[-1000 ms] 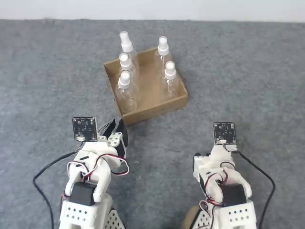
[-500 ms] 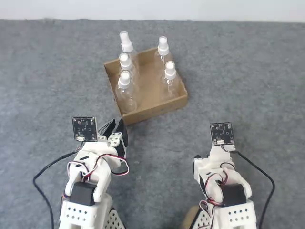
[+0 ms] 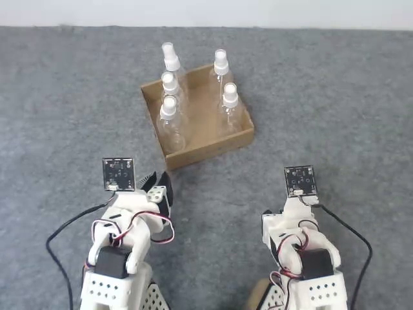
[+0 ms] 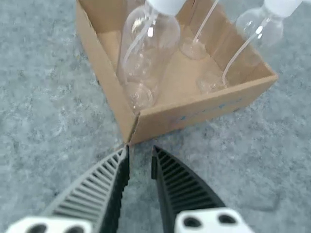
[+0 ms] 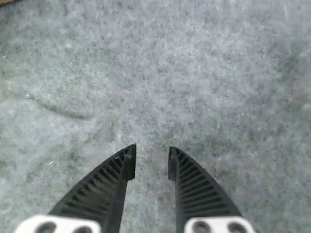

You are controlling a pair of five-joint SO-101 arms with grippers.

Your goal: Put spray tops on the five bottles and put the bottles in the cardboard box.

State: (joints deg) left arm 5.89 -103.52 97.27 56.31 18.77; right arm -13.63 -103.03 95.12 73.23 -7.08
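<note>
Grey carpet (image 3: 335, 97) is covering the whole table, and the box (image 3: 206, 147) is sitting on it, turned so that one corner is pointing toward the arms.

The left arm (image 3: 126, 239) is sitting near that corner of the box. The right arm (image 3: 300, 245) is sitting farther from the box, off its near right side.

Five clear bottles are standing upright at the box, all wearing white tops. Three are lining its left side: one (image 3: 170, 123) by the near corner, one (image 3: 170, 87) behind it, and one (image 3: 171, 61) at the far wall, where I cannot tell whether it is standing inside the box or just behind it. Two are standing along the right side of the box, one (image 3: 230, 103) nearer and one (image 3: 221, 68) at the far corner.

The left gripper (image 4: 140, 148) is hanging just short of the box's near corner, its jaws a narrow gap apart and gripping nothing. The right gripper (image 5: 151, 147) is hanging over bare carpet well apart from the box, its jaws likewise slightly parted and holding nothing.
</note>
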